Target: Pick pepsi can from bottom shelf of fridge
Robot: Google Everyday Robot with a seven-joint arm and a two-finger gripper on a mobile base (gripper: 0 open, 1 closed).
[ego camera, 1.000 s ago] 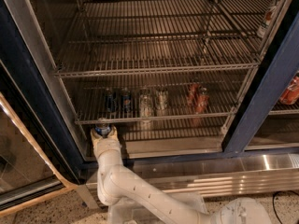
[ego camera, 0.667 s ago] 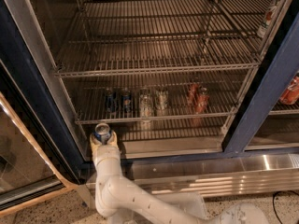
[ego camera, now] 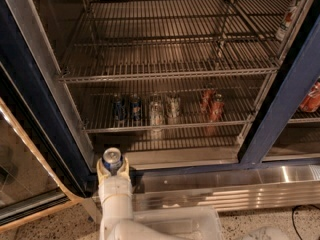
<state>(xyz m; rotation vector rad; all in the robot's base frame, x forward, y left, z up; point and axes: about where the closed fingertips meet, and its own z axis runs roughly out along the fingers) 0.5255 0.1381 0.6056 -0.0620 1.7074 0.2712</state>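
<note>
My gripper [ego camera: 112, 165] is at the lower left, in front of the fridge's [ego camera: 280, 109] bottom edge and outside it. It is shut on the pepsi can [ego camera: 112, 159], a blue can with a silver top, held upright between the cream fingers [ego camera: 100, 168]. The bottom shelf [ego camera: 165, 128] is behind and above the gripper. On it stand two more blue cans [ego camera: 119, 108], two silvery cans [ego camera: 156, 113] and two red cans [ego camera: 216, 108].
Larger wire racks [ego camera: 170, 74] sit above. The open glass door [ego camera: 30, 184] stands at the left, close to my arm. A steel kick plate [ego camera: 225, 189] runs below the fridge. A blue post [ego camera: 287, 94] divides off the right compartment, which holds red items [ego camera: 311, 98].
My gripper has drawn back from the bottom shelf's front left edge with the pepsi can in it. It is now closer to the camera, outside the fridge.
</note>
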